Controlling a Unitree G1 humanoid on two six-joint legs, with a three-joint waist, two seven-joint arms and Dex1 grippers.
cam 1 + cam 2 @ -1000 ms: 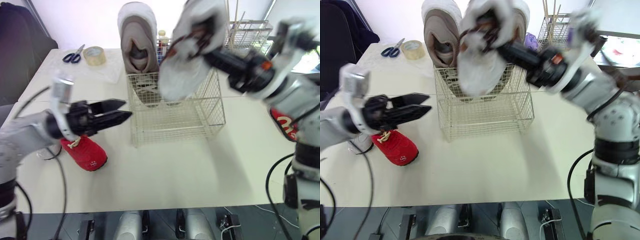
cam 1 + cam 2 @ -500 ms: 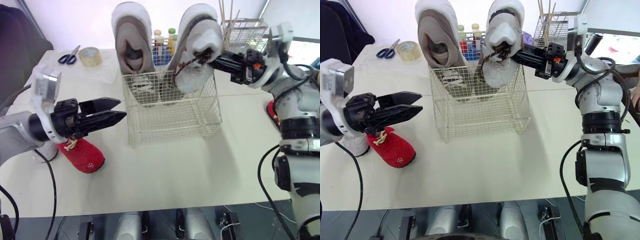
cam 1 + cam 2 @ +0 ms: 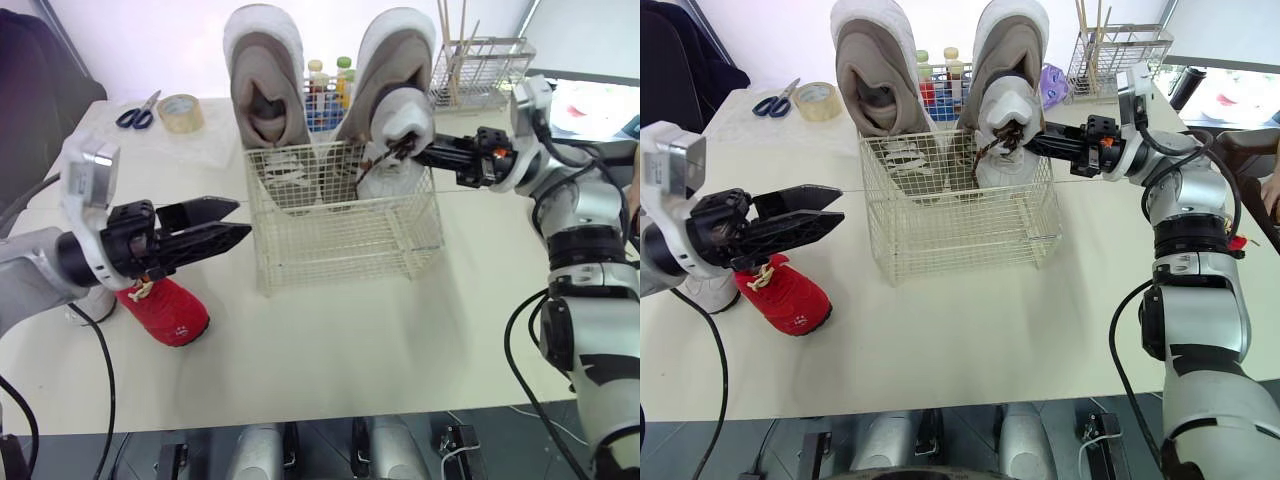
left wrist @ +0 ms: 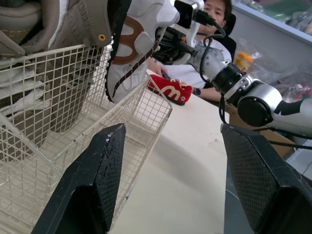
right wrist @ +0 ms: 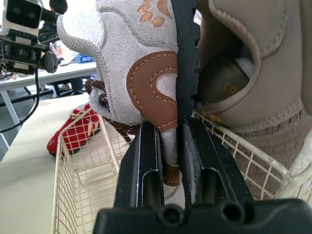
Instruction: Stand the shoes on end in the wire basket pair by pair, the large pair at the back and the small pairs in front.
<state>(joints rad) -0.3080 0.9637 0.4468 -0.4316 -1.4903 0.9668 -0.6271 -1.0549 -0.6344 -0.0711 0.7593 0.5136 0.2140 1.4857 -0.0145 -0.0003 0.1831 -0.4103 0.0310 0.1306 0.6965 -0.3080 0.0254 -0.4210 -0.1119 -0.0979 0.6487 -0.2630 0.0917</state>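
White wire basket point(image 3: 340, 240) stands on the worktop point(image 3: 350, 340), two large beige shoes point(image 3: 265, 80) upright at its back. The right end effector point(image 3: 428, 152) is clamped on a small grey shoe point(image 3: 398, 125) at its right rim; the left end effector point(image 3: 228, 222), spread apart, hovers above a red shoe point(image 3: 172, 312)

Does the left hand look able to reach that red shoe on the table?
Probably yes: the left hand is open and empty, the red shoe lies close below its wrist, and nothing sits between them.
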